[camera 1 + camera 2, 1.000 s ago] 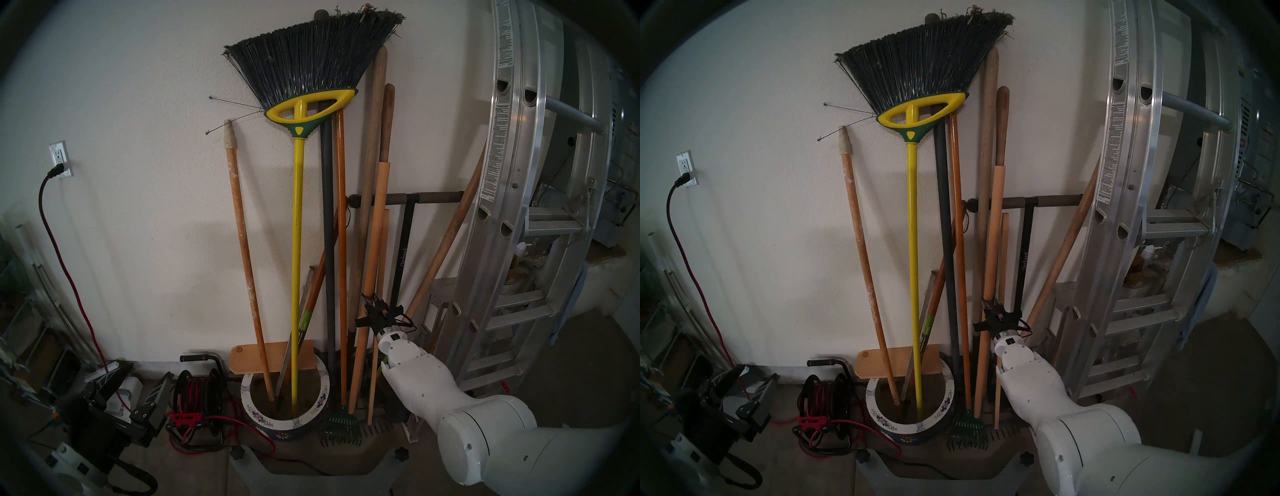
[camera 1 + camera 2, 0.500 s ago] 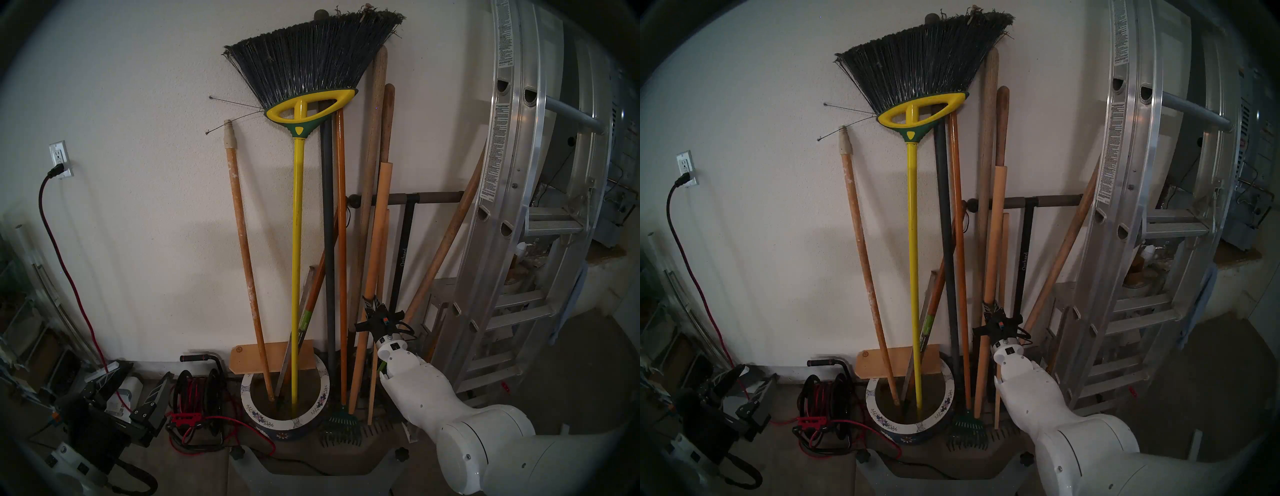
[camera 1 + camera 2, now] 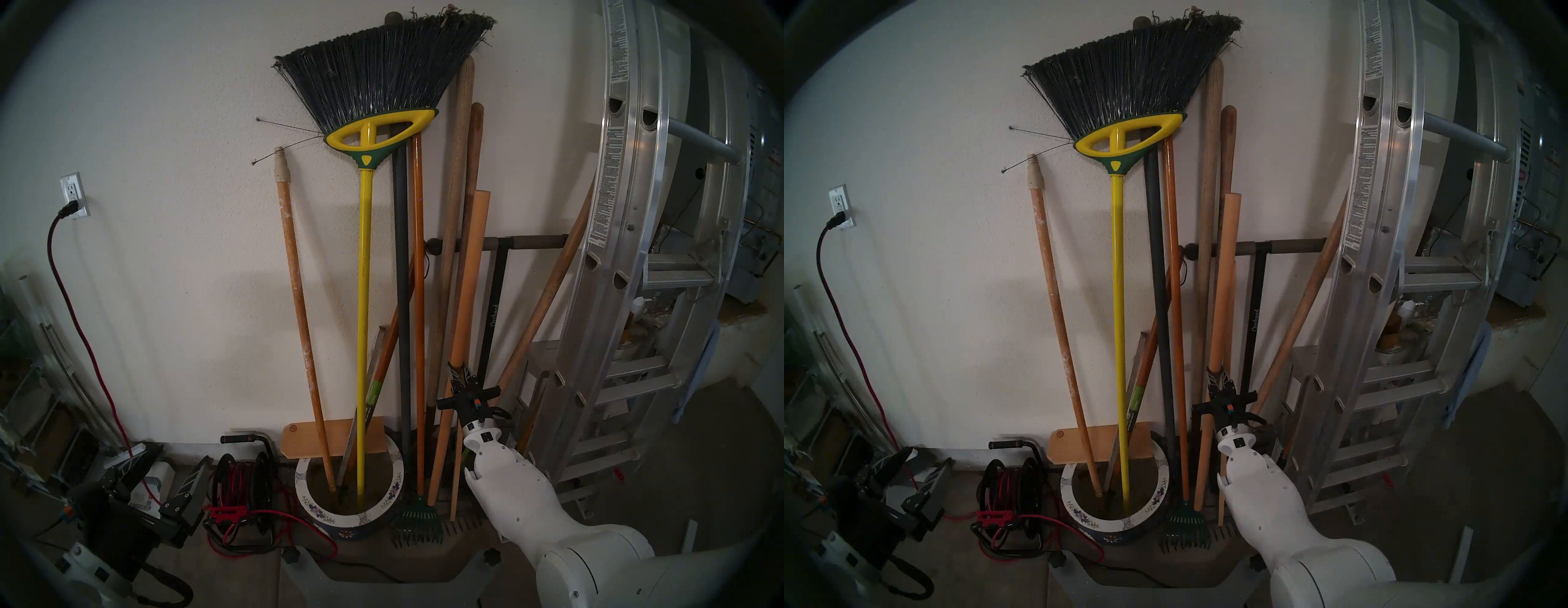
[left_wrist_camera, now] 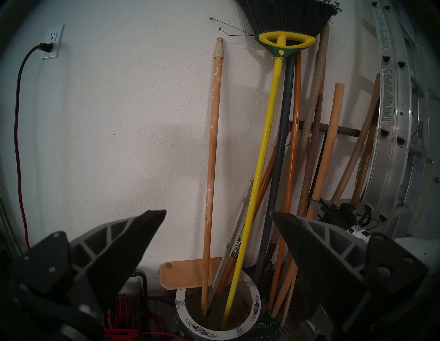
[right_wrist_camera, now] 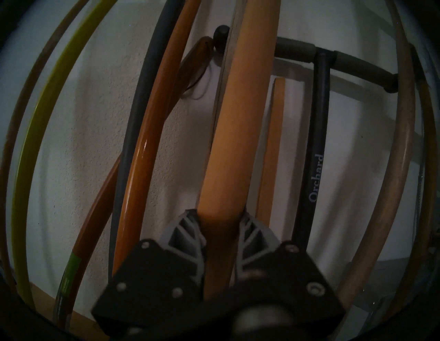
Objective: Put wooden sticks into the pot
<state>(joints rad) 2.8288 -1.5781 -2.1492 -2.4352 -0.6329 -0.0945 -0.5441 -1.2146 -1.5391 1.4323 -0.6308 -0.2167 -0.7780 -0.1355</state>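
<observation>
The pot (image 3: 392,484) (image 4: 256,306), white-rimmed with small flowers, stands on the floor against the wall. A paint-speckled pole (image 3: 297,276) and the yellow-handled broom (image 3: 364,297) stand in it and lean on the wall. To its right, outside the pot, a plain tan dowel (image 3: 466,288) (image 5: 238,131) stands among other handles. My right gripper (image 3: 460,373) (image 5: 220,214) is shut on the dowel's lower part. The left gripper (image 3: 161,471) (image 4: 217,213) hangs open and empty at the lower left, well away from the pot.
An orange-handled green rake (image 3: 418,297), a grey pole (image 3: 401,254), more wooden handles and a black T-handled tool (image 3: 494,314) crowd around the dowel. An aluminium ladder (image 3: 628,254) leans at the right. A cord reel (image 3: 242,484) sits left of the pot, and a board (image 3: 297,441) behind it.
My right gripper has moved a little up and to the right with the dowel. The dowel's top now stands higher and further right. The left arm has not moved.
</observation>
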